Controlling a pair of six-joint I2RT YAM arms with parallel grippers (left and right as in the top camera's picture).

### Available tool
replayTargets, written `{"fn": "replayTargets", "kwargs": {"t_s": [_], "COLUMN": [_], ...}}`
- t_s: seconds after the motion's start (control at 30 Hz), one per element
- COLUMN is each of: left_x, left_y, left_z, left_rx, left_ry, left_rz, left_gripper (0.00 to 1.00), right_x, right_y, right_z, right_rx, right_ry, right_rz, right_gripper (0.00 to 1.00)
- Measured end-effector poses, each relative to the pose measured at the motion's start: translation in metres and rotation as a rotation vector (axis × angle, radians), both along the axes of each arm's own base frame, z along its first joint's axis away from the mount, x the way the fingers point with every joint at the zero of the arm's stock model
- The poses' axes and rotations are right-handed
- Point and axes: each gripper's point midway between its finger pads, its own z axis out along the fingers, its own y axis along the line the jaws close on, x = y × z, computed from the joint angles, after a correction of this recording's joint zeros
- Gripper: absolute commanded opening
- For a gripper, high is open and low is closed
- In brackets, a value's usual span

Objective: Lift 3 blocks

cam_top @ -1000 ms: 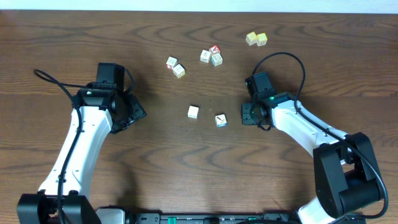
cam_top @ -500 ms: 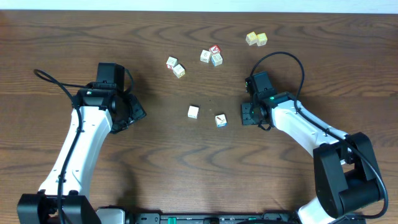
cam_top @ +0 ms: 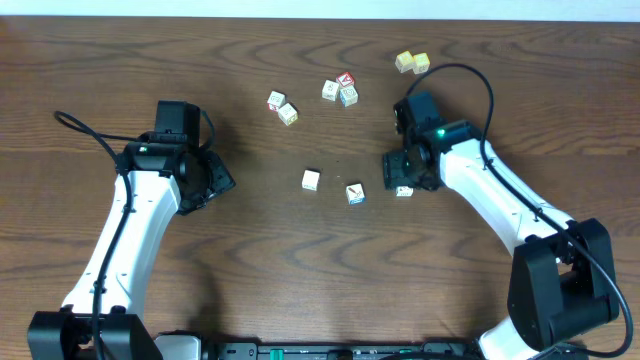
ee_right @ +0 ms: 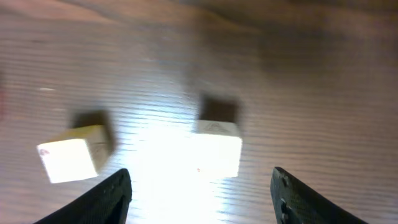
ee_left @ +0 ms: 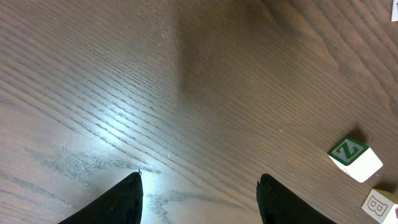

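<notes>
Three whitish blocks lie in a row on the table: a plain one (cam_top: 311, 180), a blue-edged one (cam_top: 355, 193), and a third (cam_top: 403, 190) peeking out from under the near edge of my right gripper (cam_top: 398, 172). That gripper is open and holds nothing. In the right wrist view its fingers (ee_right: 112, 196) spread wide, the right gripper (ee_right: 199, 174) sitting just short of one pale block (ee_right: 217, 146), with another block (ee_right: 68, 158) off to the left. My left gripper (cam_top: 222, 180) is open over bare wood, well left of the row, and the left gripper (ee_left: 201, 179) is empty.
A pale yellow pair of cubes (cam_top: 412, 62) lies at the back right. A cluster with a red-topped cube (cam_top: 341, 89) and another pair (cam_top: 283, 107) lie at the back middle. A green-Z cube (ee_left: 353, 159) shows at the left wrist view's right edge.
My right gripper has opened and drawn back toward the far side, uncovering a whitish block on the table beneath it. The left arm has not moved.
</notes>
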Motion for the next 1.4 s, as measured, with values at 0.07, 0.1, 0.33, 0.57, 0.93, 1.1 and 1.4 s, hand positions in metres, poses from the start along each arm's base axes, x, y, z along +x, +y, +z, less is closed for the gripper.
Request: {"fn": "replayTargets", "kwargs": {"t_s": [0.07,0.1,0.33,0.57,0.93,1.1,1.4], "left_x": [0.000,0.000,0.000,-0.001,-0.002,-0.002,-0.002], "left_y": [0.000,0.000,0.000,0.000,0.000,0.000,0.000], "left_z": [0.000,0.000,0.000,0.000,-0.001,-0.001,-0.001], "left_rx": [0.000,0.000,0.000,0.000,0.000,0.000,0.000], "left_ry": [0.000,0.000,0.000,0.003,0.010,0.010,0.010], "left_rz": [0.000,0.000,0.000,0.000,0.000,0.000,0.000], "left_gripper": [0.59,0.59,0.60,0.59,0.59,0.60,0.60], "right_x": [0.001,0.000,-0.023,-0.038,-0.016,-0.015,-0.017], "right_y": [0.014,0.023,0.082,0.087,0.086,0.087,0.094], "right_z": [0.008,0.011,0.015,0.002,-0.004,-0.034,-0.061], "right_rx": [0.030,0.049,0.148,0.168,0.273,0.239,0.228], "right_ry": [-0.008,-0.011,0.016,0.046,-0.002,0.033,0.089], "right_rz": [0.033,0.054,0.005,-0.470,-0.928,-0.999,-1.031], "right_gripper": [0.72,0.74,0.76,0.77,0.78,0.80,0.65]}}
